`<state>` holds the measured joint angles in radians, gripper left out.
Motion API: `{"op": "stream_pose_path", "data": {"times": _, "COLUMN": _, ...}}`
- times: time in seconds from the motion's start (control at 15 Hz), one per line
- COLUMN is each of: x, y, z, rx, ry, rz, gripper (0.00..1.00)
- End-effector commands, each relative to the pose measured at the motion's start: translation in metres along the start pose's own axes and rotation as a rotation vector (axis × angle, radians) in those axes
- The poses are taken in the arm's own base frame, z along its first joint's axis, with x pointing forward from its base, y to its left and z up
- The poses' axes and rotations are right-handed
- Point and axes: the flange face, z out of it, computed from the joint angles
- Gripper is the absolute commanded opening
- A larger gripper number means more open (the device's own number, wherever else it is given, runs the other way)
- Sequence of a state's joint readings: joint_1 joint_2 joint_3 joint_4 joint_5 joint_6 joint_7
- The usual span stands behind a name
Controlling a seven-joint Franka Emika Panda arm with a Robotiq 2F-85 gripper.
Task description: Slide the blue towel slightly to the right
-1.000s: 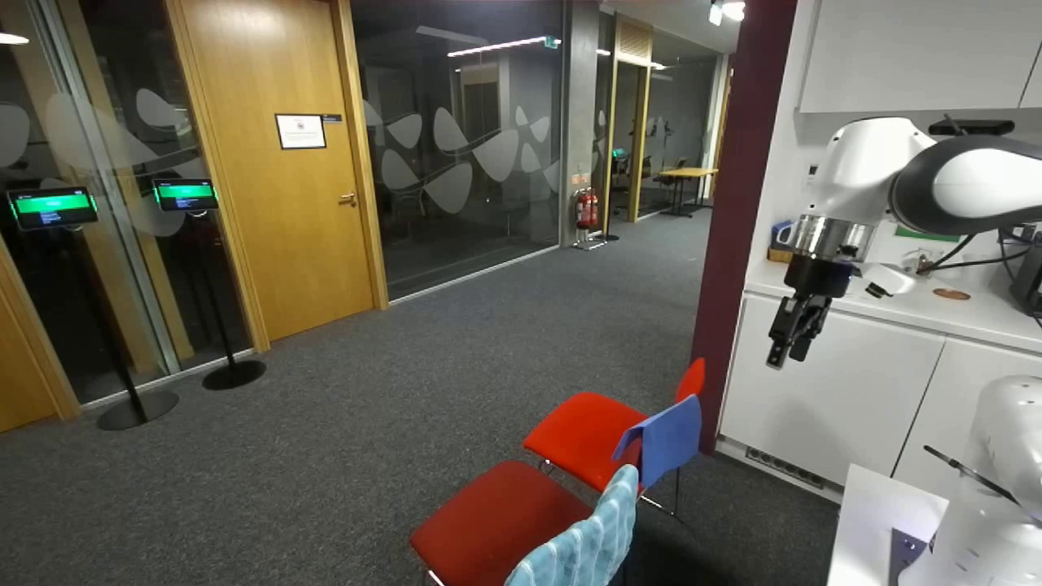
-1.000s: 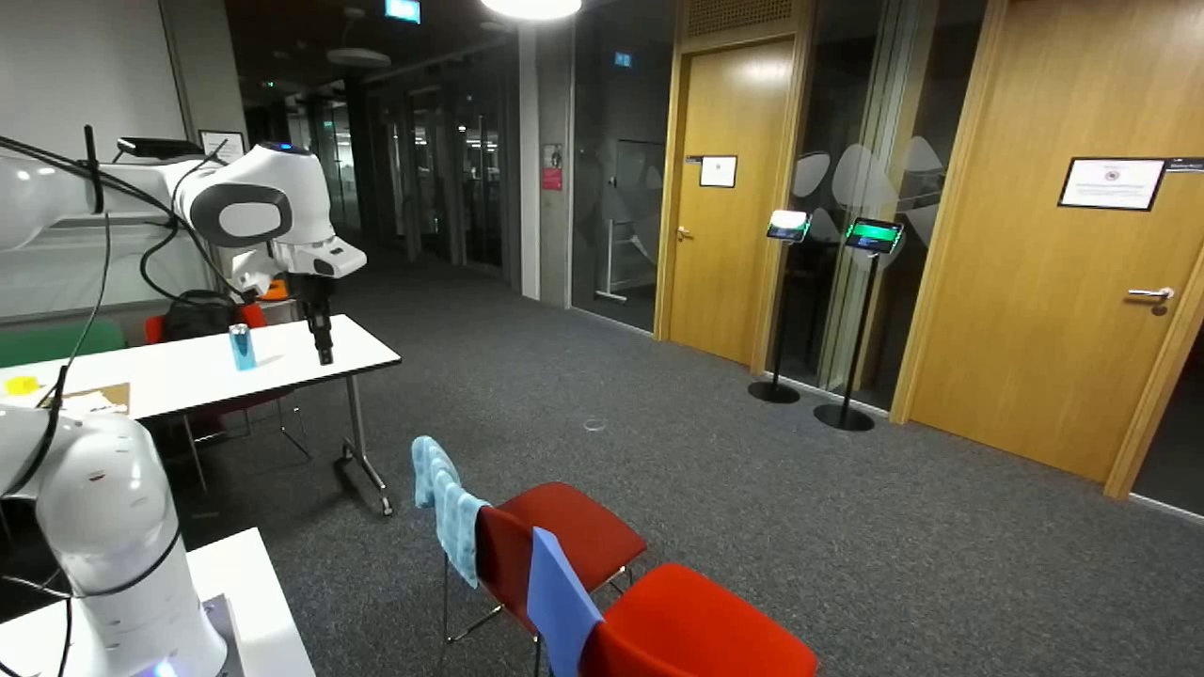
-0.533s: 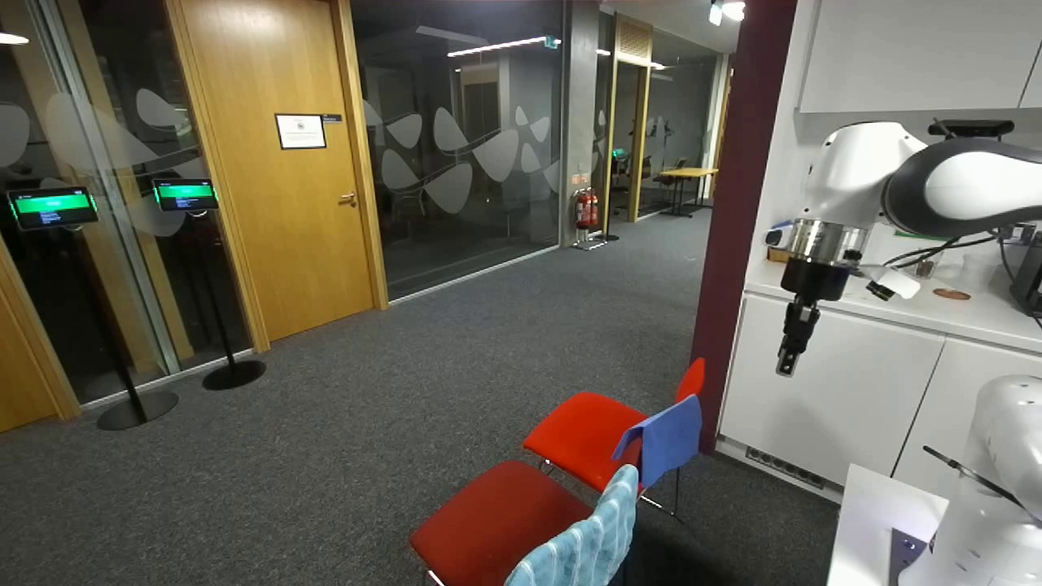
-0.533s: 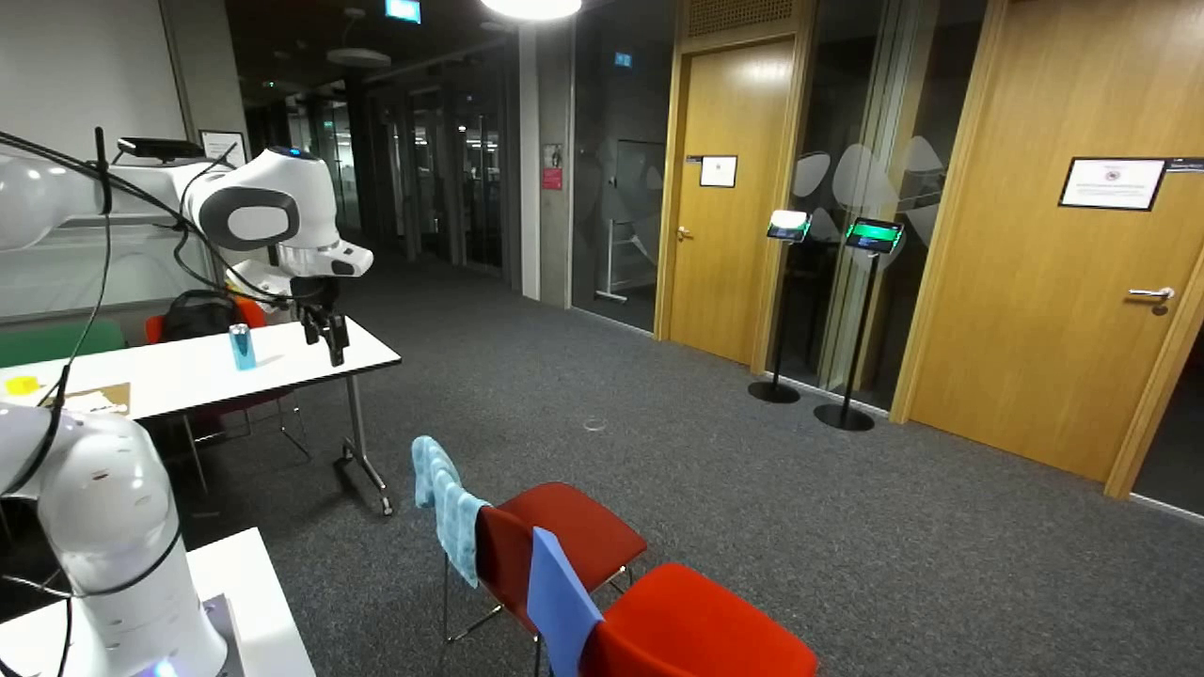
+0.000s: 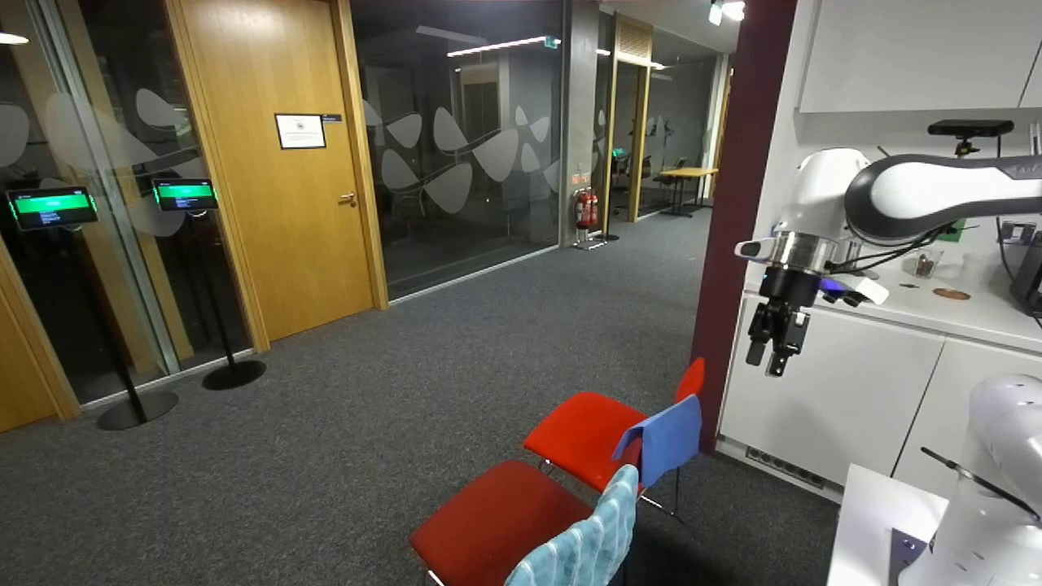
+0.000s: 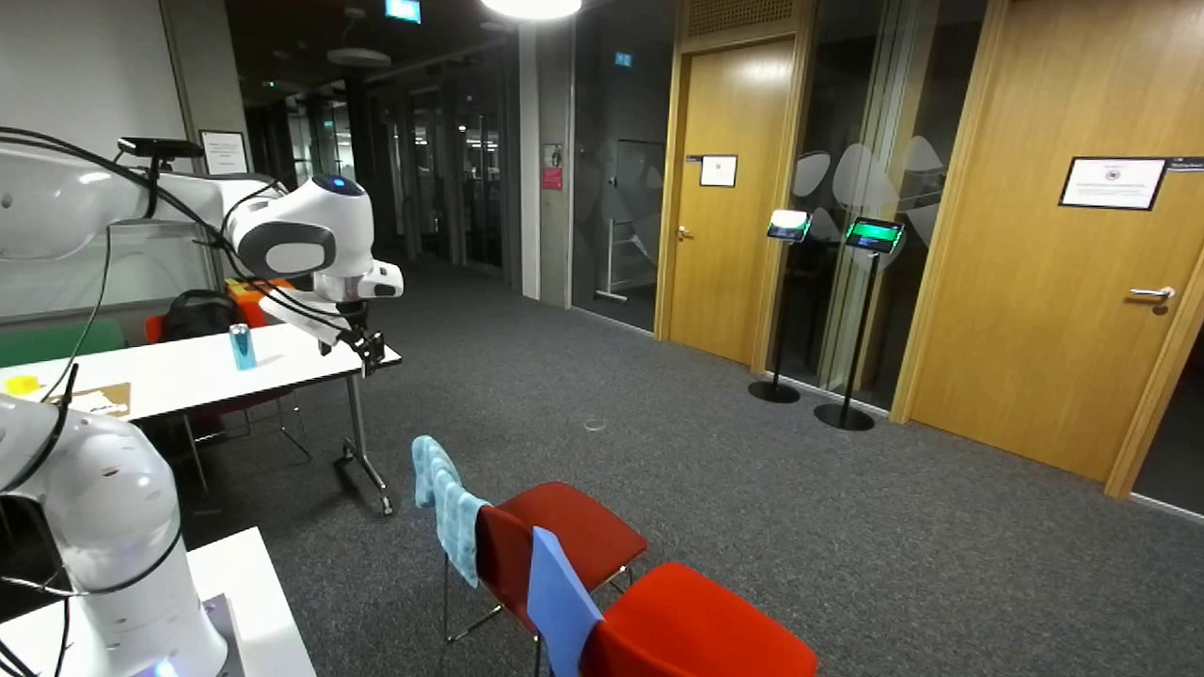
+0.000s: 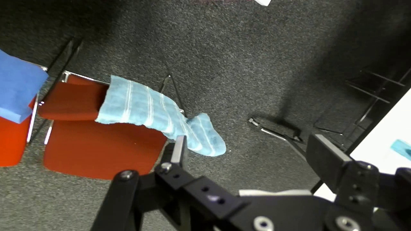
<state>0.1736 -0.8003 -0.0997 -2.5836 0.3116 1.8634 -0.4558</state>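
The blue towel hangs over the back of the bright red chair in both exterior views, and it also shows in an exterior view. In the wrist view the blue towel lies at the far left edge, partly cut off. My gripper is open and empty, with its jaws wide apart and only floor between them. In an exterior view my gripper points down, higher than the chair backs and apart from the towel. It also hangs in front of the white table's end in an exterior view.
A pale teal striped cloth hangs on the back of a dark red chair beside the bright red chair. A white table holds a blue can. A white counter stands behind the arm.
The arm has lowered and reached outward, moving left in one exterior view and right in the other, and the wrist has turned. The blue towel and the chairs have not moved.
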Motion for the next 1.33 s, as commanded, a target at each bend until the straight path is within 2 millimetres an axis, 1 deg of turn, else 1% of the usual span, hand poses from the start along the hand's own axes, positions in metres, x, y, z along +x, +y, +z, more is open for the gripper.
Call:
{"op": "stream_pose_path", "data": {"times": 0.0, "x": -0.002, "y": 0.024, "z": 0.005, "rx": 0.163, "ry": 0.078, "rz": -0.068, "gripper": 1.00}}
{"op": "stream_pose_path", "data": {"times": 0.13, "x": -0.004, "y": 0.036, "z": 0.007, "rx": 0.257, "ry": 0.110, "rz": -0.096, "gripper": 1.00}}
{"op": "stream_pose_path", "data": {"times": 0.33, "x": -0.005, "y": 0.053, "z": 0.018, "rx": 0.396, "ry": 0.137, "rz": -0.138, "gripper": 1.00}}
{"op": "stream_pose_path", "data": {"times": 0.6, "x": -0.005, "y": 0.074, "z": 0.038, "rx": 0.462, "ry": 0.092, "rz": -0.112, "gripper": 1.00}}
{"op": "stream_pose_path", "data": {"times": 0.67, "x": -0.004, "y": 0.077, "z": 0.040, "rx": 0.467, "ry": 0.081, "rz": -0.094, "gripper": 1.00}}
{"op": "stream_pose_path", "data": {"times": 0.8, "x": -0.002, "y": 0.075, "z": 0.032, "rx": 0.445, "ry": 0.080, "rz": -0.039, "gripper": 1.00}}
{"op": "stream_pose_path", "data": {"times": 0.87, "x": -0.008, "y": 0.074, "z": 0.044, "rx": 0.436, "ry": 0.071, "rz": -0.061, "gripper": 1.00}}
{"op": "stream_pose_path", "data": {"times": 1.13, "x": -0.005, "y": 0.077, "z": 0.039, "rx": 0.421, "ry": 0.078, "rz": -0.049, "gripper": 1.00}}
{"op": "stream_pose_path", "data": {"times": 1.27, "x": -0.002, "y": 0.081, "z": 0.041, "rx": 0.429, "ry": 0.056, "rz": -0.066, "gripper": 1.00}}
